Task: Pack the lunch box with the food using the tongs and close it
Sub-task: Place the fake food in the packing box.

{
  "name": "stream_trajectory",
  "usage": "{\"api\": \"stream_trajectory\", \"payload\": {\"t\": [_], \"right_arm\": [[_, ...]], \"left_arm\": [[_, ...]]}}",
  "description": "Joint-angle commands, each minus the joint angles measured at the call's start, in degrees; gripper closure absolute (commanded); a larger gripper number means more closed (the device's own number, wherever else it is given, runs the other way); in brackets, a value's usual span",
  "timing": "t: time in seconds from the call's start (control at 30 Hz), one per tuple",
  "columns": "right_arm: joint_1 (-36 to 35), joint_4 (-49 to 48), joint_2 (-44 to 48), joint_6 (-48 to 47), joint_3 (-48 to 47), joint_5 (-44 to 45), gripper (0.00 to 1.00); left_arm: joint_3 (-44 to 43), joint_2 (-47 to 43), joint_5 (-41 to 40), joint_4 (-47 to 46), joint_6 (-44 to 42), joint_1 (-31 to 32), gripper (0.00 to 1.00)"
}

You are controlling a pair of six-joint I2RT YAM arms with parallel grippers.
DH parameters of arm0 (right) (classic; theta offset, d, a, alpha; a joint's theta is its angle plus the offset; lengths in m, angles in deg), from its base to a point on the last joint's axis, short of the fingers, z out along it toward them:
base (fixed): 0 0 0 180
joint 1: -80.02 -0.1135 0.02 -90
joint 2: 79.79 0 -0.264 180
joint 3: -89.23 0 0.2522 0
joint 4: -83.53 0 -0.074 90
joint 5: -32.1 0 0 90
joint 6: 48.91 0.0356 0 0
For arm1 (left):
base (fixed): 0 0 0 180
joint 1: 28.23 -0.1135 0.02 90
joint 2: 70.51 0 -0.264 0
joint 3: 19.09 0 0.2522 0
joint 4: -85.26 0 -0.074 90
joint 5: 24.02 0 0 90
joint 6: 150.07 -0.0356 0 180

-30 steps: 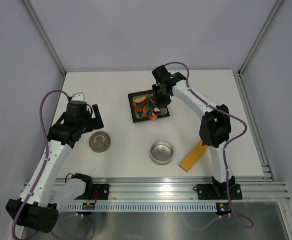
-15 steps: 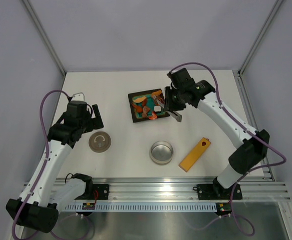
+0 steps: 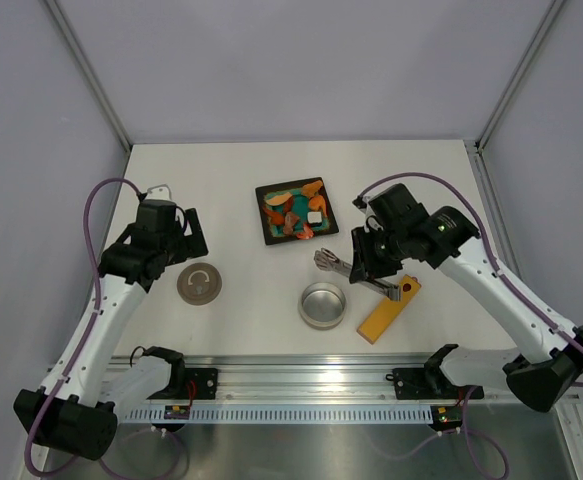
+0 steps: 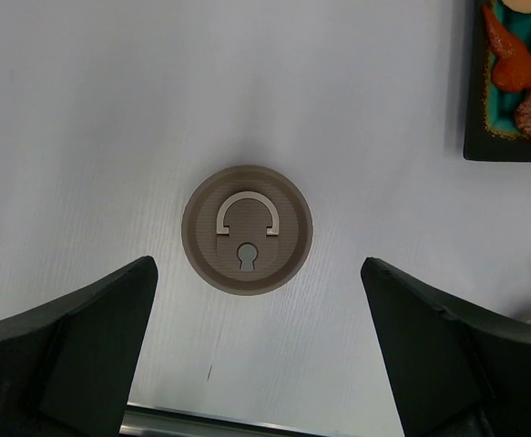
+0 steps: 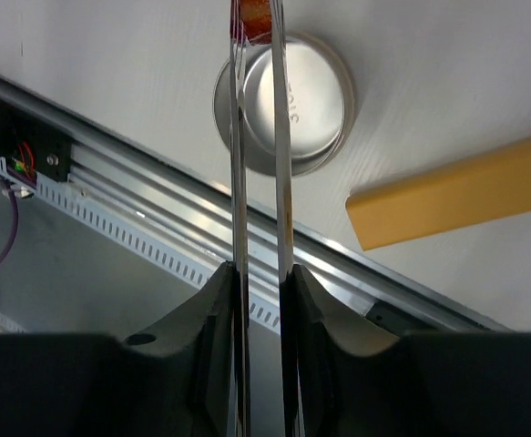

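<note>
We are bringing a red piece [image 5: 251, 18] from the plate [image 3: 262, 218] to the lunch box's [image 5: 306, 100] 12 o'clock rim, right gripper [image 5: 260, 273] clamping the tongs [image 5: 282, 155], left gripper [image 4: 256, 319] idling agape: drop coming.

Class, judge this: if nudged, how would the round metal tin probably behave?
The tin looks shallow and wide, so it would probably slide rather than tip. It appears empty and thin-walled, so likely light. Its shiny sides may be slippery.

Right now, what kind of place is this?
Probably a robot lab test cell, not a kitchen: a white table boxed in by plain walls, the left arm and right arm bolted to an aluminium rail, and staged props like the lunch box and tongs.
</note>
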Motion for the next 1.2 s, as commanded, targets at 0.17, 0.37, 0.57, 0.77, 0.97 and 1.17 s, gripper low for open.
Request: {"api": "stream_trajectory", "payload": {"t": [0.17,0.37,0.57,0.77,0.97,1.17], "right_arm": [[-1.6,7.0,4.4,-2.2,5.0,-6.5,0.69],[-1.8,5.5,3.7,-2.3,6.4,-6.7,0.66],[-2.3,3.2,1.9,-2.5,7.4,-8.2,0.54],[-3.1,3.2,0.0,-2.7,6.7,-7.5,0.42],[-3.0,2.9,0.4,-2.5,3.1,-3.4,0.64],[-3.0,2.2,-0.3,-2.0,-2.0,-1.5,0.78]], "left_arm": [[-2.2,0.4,-0.9,-2.3,0.9,-0.1,0.01],[-2.7,0.4,-2.4,-1.4,0.7,-0.1,0.01],[-2.4,-0.6,-2.7,-1.0,0.6,-0.1,0.01],[-1.7,-0.6,-2.7,-0.9,0.6,-0.1,0.01],[-1.8,0.2,-2.5,-1.3,0.4,-0.1,0.01],[-2.1,0.7,-1.9,-1.6,0.3,0.0,0.01]]}}
